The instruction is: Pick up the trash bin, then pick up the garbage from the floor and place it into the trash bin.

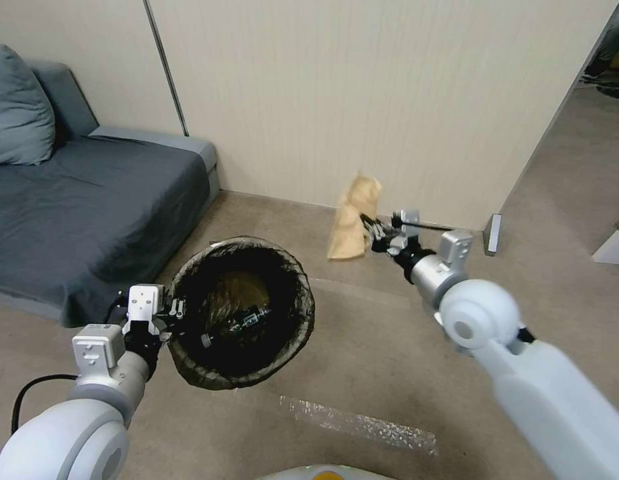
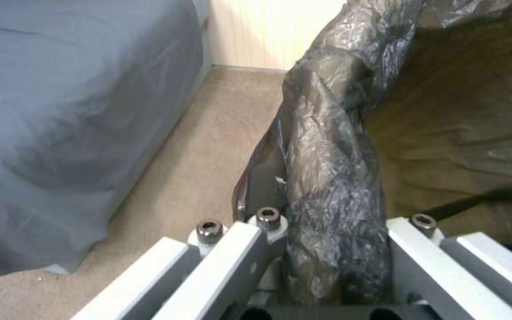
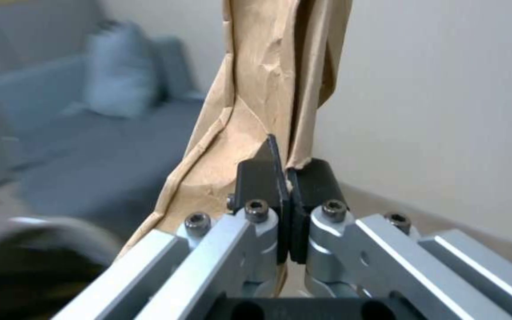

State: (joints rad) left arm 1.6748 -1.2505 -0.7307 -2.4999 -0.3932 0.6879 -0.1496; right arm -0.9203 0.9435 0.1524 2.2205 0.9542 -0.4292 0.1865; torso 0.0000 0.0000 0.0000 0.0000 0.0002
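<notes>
Both grippers are busy: the left gripper (image 1: pixel 178 311) clamps the bin's (image 1: pixel 282 347) lined rim beside the sofa (image 1: pixel 89 213), while the right gripper (image 1: pixel 372 233) pinches the paper bag (image 1: pixel 352 217) aloft near the wall (image 1: pixel 362 93).

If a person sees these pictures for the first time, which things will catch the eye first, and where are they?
First comes the brown paper bag, held off the floor before the beige wall, pinched by the right tool. Next is the trash bin with its dark liner, gripped at its rim by the left tool, low on the robot's left. Beside the bin, along the left wall, stands the grey sofa.
</notes>
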